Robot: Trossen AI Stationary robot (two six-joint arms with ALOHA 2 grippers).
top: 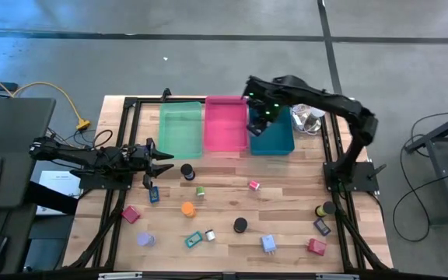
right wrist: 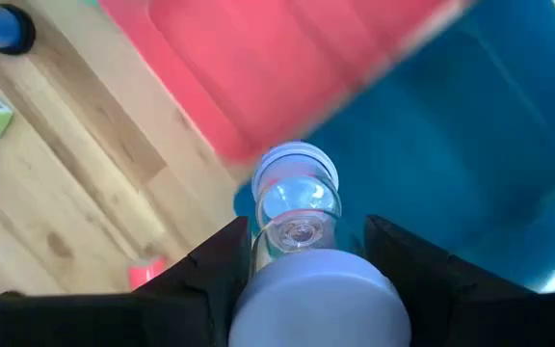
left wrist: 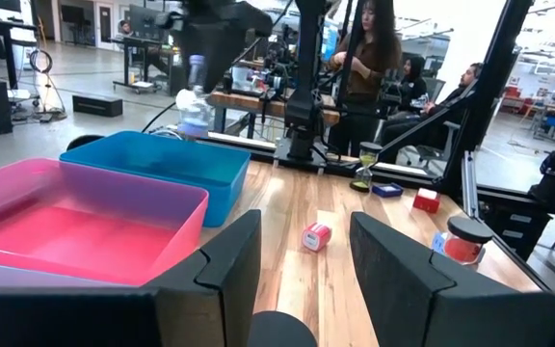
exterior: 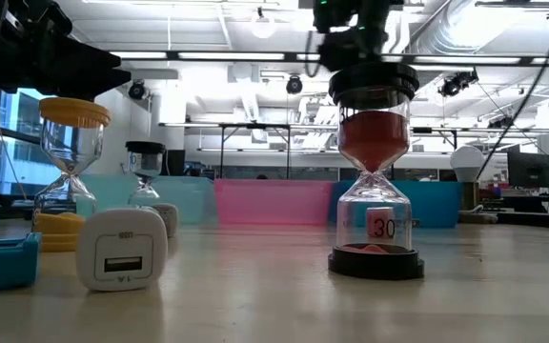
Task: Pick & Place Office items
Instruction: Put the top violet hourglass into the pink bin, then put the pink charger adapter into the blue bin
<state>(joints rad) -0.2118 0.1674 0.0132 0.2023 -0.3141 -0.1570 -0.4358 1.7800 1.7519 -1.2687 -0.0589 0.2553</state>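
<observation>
My right gripper [top: 257, 123] hangs over the near left corner of the teal tray [top: 280, 143], shut on a small hourglass with pale purple caps [right wrist: 297, 198]. In the left wrist view the hourglass [left wrist: 193, 108] shows blurred above that tray. At the table's left side my left gripper [top: 162, 162] points level toward the trays. It is open [left wrist: 302, 260] with nothing between its fingers. Loose office items lie on the wood: a pink one [top: 253, 185], a green one [top: 201, 190], an orange one [top: 187, 208] and a black one [top: 240, 225]. My right gripper pinches the hourglass by the sides of its upper cap [right wrist: 311, 304], one finger [right wrist: 210, 275] on each side. The fingers come from above, pointing steeply down. The hourglass hangs upright below them, lifted clear, its lower cap [right wrist: 295, 159] over the teal tray's edge beside the pink tray.
The green tray [top: 180, 128], pink tray [top: 225, 124] and teal tray stand side by side at the table's far edge. A clear plastic lump [top: 309, 118] lies to the right of them. More items sit near the front edge, among them a red block [top: 316, 246] and a blue one [top: 268, 243].
</observation>
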